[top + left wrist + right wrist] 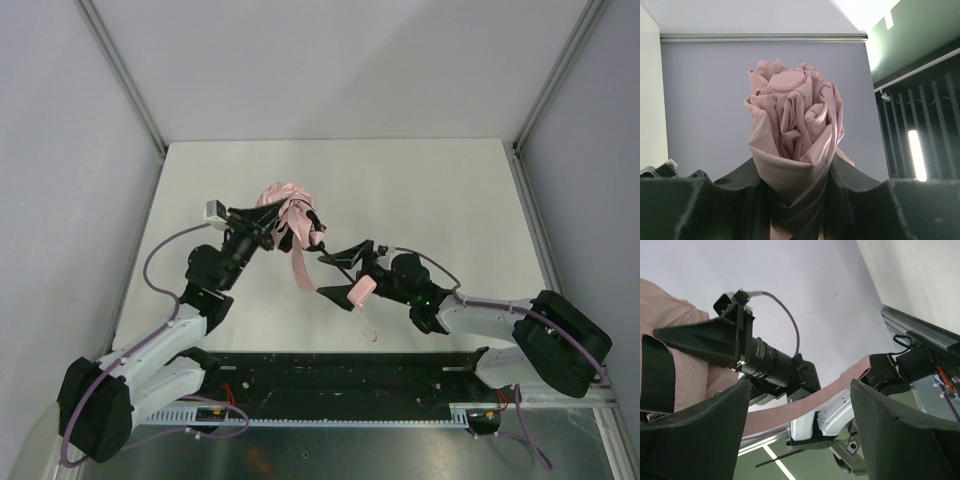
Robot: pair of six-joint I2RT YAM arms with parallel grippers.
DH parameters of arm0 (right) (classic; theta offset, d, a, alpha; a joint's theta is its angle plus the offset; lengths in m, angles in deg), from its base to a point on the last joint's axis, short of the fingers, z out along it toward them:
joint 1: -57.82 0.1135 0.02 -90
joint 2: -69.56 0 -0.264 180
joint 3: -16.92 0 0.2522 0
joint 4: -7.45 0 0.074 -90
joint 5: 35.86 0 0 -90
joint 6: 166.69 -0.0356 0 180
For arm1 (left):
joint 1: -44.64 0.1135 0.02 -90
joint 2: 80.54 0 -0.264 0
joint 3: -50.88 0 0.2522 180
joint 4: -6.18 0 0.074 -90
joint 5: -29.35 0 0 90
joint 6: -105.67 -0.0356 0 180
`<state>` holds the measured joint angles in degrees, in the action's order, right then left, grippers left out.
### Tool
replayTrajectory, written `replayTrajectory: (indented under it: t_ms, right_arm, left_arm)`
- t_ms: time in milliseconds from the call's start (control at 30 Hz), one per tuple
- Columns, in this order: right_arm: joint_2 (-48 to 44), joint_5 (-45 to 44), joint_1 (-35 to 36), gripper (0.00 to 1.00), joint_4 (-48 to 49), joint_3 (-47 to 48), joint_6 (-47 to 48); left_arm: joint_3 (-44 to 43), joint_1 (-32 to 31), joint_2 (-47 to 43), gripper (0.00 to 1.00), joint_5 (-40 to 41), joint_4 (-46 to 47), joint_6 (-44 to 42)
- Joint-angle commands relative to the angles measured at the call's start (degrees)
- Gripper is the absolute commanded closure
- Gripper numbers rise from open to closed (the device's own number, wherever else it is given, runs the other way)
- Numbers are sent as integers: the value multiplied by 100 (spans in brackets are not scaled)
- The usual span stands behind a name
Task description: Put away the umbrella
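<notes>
The umbrella (287,212) is pale pink. Its thin canopy is gathered into a crumpled, loosely twisted bundle with a flat round cap at the top and dark rib tips (312,218) at its open end. A long pink strap (300,266) dangles from it, and a small pink handle (361,291) lies toward the near right.

The umbrella sits over the middle of the white table (440,200). Its long axis runs from the cap at the far left to the handle at the near right.

The left arm reaches forward and inward, and the left gripper (268,228) is clamped around the lower part of the folded canopy. The right arm stretches leftward, well above the table. The right gripper (338,270) is spread wide beside the handle and grasps nothing. Whether it touches the handle I cannot tell.
</notes>
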<state>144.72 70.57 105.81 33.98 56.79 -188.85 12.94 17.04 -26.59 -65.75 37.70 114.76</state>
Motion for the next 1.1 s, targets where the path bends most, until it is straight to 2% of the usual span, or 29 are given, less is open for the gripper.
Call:
replayTrajectory:
  t_ms: [0,133,200,267,400,500,600,733,800,933,1067]
  right_arm:
    - [85,-88,167,17,844,103,-521]
    - [-315,-68,47,12,178,110,286]
    - [-536,193,-300,8,-189,348,1593]
    - [-814,690,-807,2,-1048,704,3352]
    - [-1238,1749,-2040,1,-2792,1311,6345]
    - [-1376,2337,-2410,1,-3776,1913,7881]
    - [-1376,2723,-2437,1,-3820,2341,8214]
    - [-899,3136,-2380,1,-2703,2533,7252]
    - [-638,3112,-2014,1,-2338,2652,7155]
    - [-531,1660,-1111,1,-3638,3169,8603]
    - [-264,1034,-865,1,-4232,3342,9024]
  left_arm:
    - [-293,-27,-191,100,18,516,185]
    - [-399,-27,-102,100,-88,524,144]
    - [-450,-27,-84,100,-182,510,-6]
    - [-474,-38,-104,100,-274,401,-178]
    - [-440,-110,-238,100,-519,-222,-804]
    - [-204,-203,-331,100,-528,-524,-1301]
    - [-9,-227,-370,100,-581,-652,-1927]
    - [28,-236,-268,100,-670,-848,-2825]
    - [67,-237,-169,100,-604,-995,-2985]
    - [39,-238,-141,100,-231,-1578,-3016]
    - [-389,-238,-343,100,362,-3221,-3121]
